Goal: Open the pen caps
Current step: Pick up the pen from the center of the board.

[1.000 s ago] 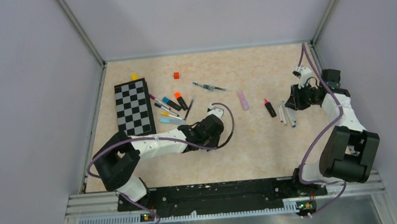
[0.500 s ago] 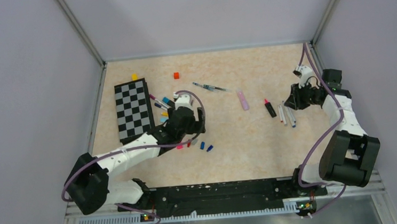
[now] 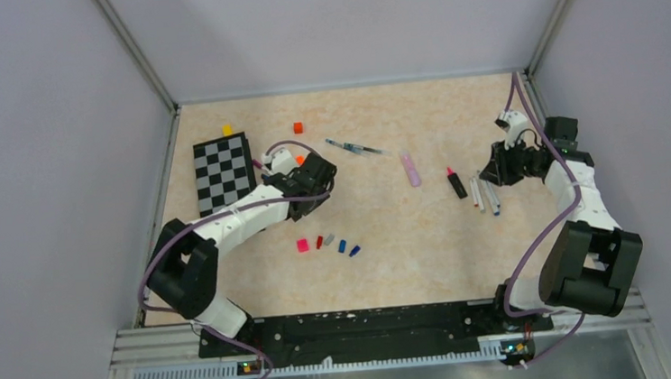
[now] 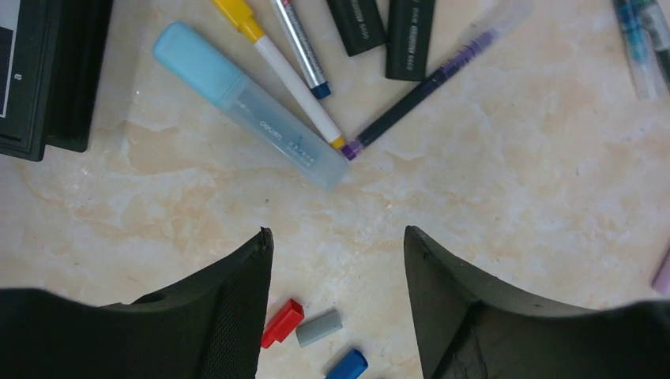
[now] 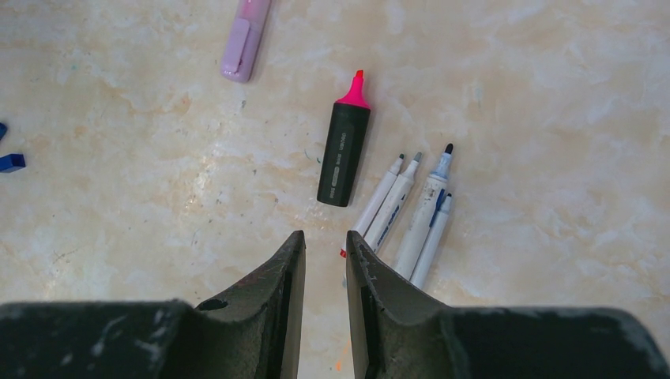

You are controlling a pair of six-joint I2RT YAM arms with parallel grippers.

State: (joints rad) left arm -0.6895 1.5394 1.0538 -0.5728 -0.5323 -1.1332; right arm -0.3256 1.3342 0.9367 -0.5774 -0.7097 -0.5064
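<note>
My left gripper point(image 3: 311, 194) point(image 4: 338, 237) is open and empty, hovering just short of a cluster of pens by the checkerboard: a light blue highlighter point(image 4: 245, 103), a yellow-capped white pen point(image 4: 276, 55), a purple pen point(image 4: 427, 83) and two black markers point(image 4: 411, 35). Loose pen caps lie in a row: pink point(image 3: 302, 245), red point(image 4: 282, 322), grey point(image 4: 318, 327), blue point(image 4: 346, 365). My right gripper point(image 3: 492, 177) point(image 5: 324, 237) is nearly shut with nothing between the jaws, over uncapped white pens point(image 5: 411, 205) and a black highlighter with a pink tip point(image 5: 344, 150).
A black-and-white checkerboard point(image 3: 225, 182) lies at the left. A yellow cube point(image 3: 227, 130) and a red cube point(image 3: 298, 127) sit behind it. A lilac highlighter point(image 3: 411, 169) and a clear pen point(image 3: 356, 147) lie mid-table. Walls enclose the table on three sides.
My left arm has swung away from the loose caps, back and left to the pen cluster beside the checkerboard, uncovering the caps. The right arm has not moved.
</note>
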